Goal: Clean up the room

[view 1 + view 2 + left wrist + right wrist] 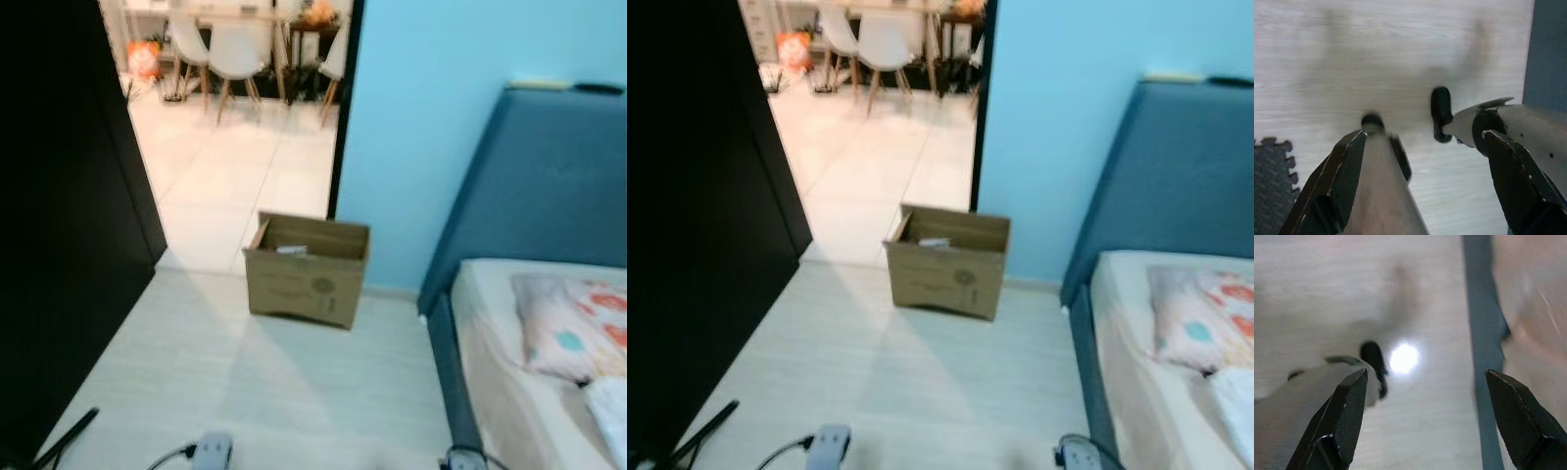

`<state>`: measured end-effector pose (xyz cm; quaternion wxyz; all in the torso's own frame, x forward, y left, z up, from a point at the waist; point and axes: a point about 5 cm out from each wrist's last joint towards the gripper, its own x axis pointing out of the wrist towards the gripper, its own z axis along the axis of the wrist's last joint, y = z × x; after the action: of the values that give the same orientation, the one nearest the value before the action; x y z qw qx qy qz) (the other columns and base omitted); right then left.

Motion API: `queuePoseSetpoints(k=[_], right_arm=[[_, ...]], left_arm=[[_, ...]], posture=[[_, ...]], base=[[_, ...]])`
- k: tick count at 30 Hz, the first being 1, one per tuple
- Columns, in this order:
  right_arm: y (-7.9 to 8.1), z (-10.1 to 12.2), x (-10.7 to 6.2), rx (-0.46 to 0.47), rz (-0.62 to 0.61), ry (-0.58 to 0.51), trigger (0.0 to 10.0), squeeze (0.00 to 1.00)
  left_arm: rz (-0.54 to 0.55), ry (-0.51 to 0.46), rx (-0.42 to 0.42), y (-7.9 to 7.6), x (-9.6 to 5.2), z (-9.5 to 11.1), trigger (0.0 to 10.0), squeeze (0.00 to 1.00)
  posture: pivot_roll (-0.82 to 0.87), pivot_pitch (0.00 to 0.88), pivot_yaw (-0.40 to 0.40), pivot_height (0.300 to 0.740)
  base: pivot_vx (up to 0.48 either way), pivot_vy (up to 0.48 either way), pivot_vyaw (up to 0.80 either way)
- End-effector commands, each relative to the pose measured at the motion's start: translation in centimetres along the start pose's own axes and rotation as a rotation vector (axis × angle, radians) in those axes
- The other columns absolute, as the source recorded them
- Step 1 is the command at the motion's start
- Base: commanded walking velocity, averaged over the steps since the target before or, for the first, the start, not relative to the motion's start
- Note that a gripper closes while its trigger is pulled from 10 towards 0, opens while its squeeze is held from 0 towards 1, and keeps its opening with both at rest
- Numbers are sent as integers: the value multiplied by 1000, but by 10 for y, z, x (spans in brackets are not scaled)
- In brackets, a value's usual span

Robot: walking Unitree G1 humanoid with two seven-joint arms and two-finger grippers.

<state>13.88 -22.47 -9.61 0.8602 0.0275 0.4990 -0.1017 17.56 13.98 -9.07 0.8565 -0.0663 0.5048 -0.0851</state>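
Both end effectors wide open, empty

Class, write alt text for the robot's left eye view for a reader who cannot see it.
An open cardboard box stands on the pale floor beside a doorway, against a light blue wall. A blue bed with a patterned pillow is on the right; white chairs show beyond the door.

No readable text anywhere. The cardboard box at centre frame has a faint dark print on its front face: a round mark and what looks like a few lines beside it, too blurred to make out as letters or a brand. The pillow at lower right has coloured patches, a pattern and not lettering. Wrist views: no labels or numbers legible.
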Motion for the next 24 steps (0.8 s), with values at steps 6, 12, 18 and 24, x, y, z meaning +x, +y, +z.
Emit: queuePoseSetpoints(k=[6, 12, 18, 24], right_arm=[[5, 1, 1, 0, 16, -2, 10000, 0], [3, 0, 0, 5, 17, 6, 10000, 0], [1, -1, 0, -3, 15, 8, 10000, 0], [-1, -2, 0, -3, 15, 11, 10000, 0]], left_arm=[[15, 18, 1, 6, -2, -8, 10000, 0], [22, 17, 7, 6, -2, -10, 10000, 0], [27, 13, 12, 6, -2, -9, 10000, 0], [76, -30, 62, 10, -2, 1, 10000, 0]], posture=[[32, 28, -55, 740], [31, 29, -55, 740], [31, 31, -54, 740], [29, 30, -55, 740]], base=[[-399, 0, 0], [-265, 0, -221], [0, 0, -763], [0, 0, -760]])
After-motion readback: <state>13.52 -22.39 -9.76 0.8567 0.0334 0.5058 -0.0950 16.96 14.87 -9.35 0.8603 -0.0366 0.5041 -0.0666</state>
